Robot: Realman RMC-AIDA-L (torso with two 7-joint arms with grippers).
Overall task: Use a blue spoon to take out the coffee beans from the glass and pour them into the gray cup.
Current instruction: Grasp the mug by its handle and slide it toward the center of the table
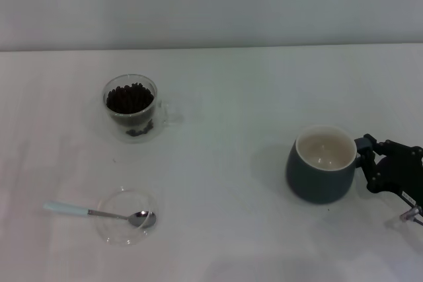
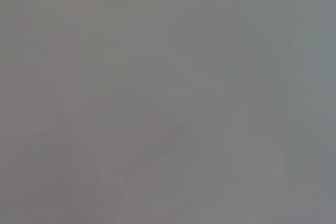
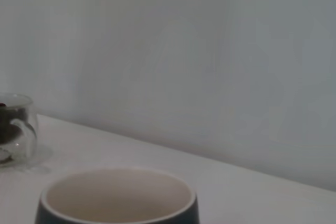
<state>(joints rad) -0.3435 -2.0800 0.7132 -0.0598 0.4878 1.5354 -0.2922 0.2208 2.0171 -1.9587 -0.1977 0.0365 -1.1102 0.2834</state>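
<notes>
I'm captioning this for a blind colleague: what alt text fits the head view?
On a white table, the right gripper is at the gray cup by its handle side. Far left stands the glass of coffee beans; nearer, the blue spoon rests in a clear dish.

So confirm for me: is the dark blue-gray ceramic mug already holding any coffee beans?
No, the dark blue-gray ceramic mug shows only a bare cream-white inside in the head view, with no beans in it.
</notes>
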